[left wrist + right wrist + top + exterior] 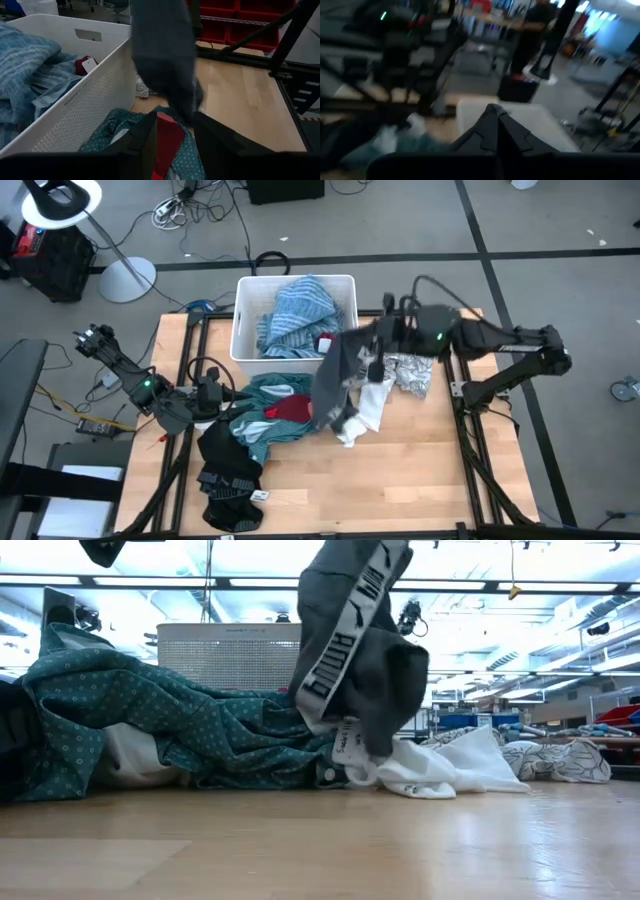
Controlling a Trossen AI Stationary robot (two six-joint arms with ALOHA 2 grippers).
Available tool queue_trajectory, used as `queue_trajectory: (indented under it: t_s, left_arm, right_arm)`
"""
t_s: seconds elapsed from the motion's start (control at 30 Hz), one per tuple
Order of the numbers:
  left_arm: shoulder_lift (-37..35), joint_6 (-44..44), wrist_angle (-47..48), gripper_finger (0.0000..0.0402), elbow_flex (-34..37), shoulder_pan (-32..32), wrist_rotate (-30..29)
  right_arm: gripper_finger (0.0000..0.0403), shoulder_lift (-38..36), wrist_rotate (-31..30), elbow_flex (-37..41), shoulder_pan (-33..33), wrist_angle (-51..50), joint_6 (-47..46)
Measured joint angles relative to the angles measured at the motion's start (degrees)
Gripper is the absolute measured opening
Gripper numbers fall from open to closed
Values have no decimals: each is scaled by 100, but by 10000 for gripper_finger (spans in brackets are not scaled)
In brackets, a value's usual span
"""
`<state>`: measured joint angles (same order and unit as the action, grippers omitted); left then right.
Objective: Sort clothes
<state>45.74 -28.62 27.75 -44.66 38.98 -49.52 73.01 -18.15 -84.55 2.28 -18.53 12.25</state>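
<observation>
My right gripper (376, 343) is shut on a grey garment (360, 650) with a lettered white waistband, above the table's middle, beside the white tub (240, 330). A blue-striped garment (300, 310) lies in the tub. A white garment (440, 770) lies under the grey one, and a white-grey patterned one (410, 372) lies to its right. My left gripper (214, 394) is open, well above the edge of the teal garment (262, 402). A red garment (167, 137) lies on the teal one, ahead of the left gripper's fingers. A black garment (226, 470) lies at the near left. My right gripper holds the grey garment by its upper end (362, 350), coming from the table's right. The gripper itself hides the place of contact. The garment hangs bunched below the fingers. Its lower end (378, 745) reaches down to the white garment; whether it touches, I cannot tell.
The tub stands at the table's far middle, its near wall (85, 107) close beside my left gripper. Bare wood (400, 480) lies at the near right. The table's dark frame rails (470, 440) run along both sides. A person (532, 30) stands in the room beyond.
</observation>
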Motion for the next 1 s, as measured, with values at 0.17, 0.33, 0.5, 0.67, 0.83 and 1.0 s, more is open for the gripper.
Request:
queue_trajectory:
  t_s: [0.17, 0.33, 0.5, 0.67, 0.83, 1.0]
  left_arm:
    - [0, 5, 22, 131, 0, 0, -1]
    - [0, 11, 39, 131, 0, 2, -143]
    - [0, 11, 40, 131, 0, 1, -206]
    - [0, -5, 37, 131, 0, 0, -207]
    - [1, -7, 45, 131, 0, 0, -199]
    - [50, -9, 65, 131, 0, 0, -192]
  right_arm:
    - [0, 0, 366, -339, -458, 909, 194]
    - [0, 0, 799, -556, -917, 1807, 197]
    - [0, -2, 1094, -567, -1382, 2715, 155]
    - [0, 94, 1235, -569, -1751, 3205, -49]
    - [0, 659, 1754, -1050, -2080, 3274, -464]
    - [0, 1607, 2066, -2270, -2216, 2994, -572]
